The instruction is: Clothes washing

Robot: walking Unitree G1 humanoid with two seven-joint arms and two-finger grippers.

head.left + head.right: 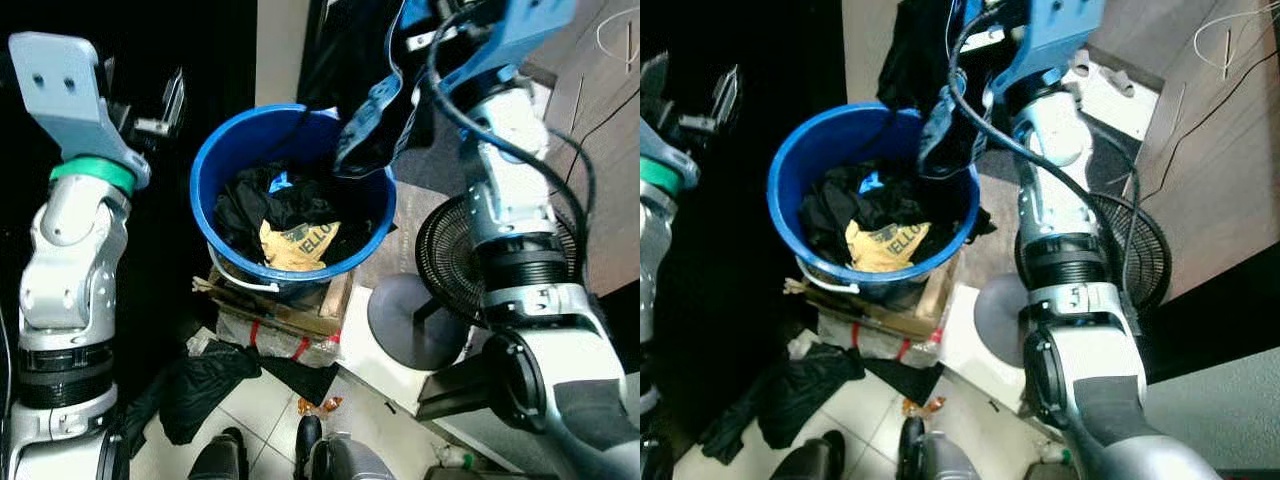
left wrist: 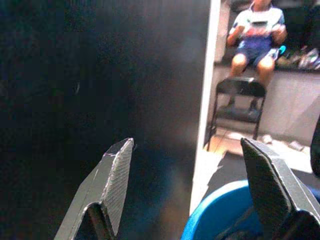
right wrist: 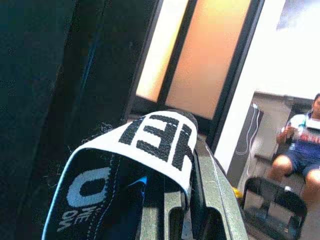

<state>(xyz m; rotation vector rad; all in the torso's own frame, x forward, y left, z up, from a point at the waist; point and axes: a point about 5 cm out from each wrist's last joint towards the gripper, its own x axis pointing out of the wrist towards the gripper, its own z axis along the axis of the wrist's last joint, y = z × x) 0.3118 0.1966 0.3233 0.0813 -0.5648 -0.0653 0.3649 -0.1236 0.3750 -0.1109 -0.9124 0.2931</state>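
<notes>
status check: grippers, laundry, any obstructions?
Right gripper shut on dark garment, held above blue bucket. Left gripper open, moving beside bucket. Bucket holds dark clothes and a yellow shirt. Fan stands close under right arm.

We see lived-in home: blue laundry bucket (image 1: 220, 160) of clothes on wooden crate, floor fan (image 1: 450, 250) right, person seated on counter behind folding chair (image 2: 239, 95) far off.

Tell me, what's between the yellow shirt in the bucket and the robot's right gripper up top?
A dark garment hangs from the right gripper over the blue bucket, above the yellow shirt, in both eye views.
</notes>
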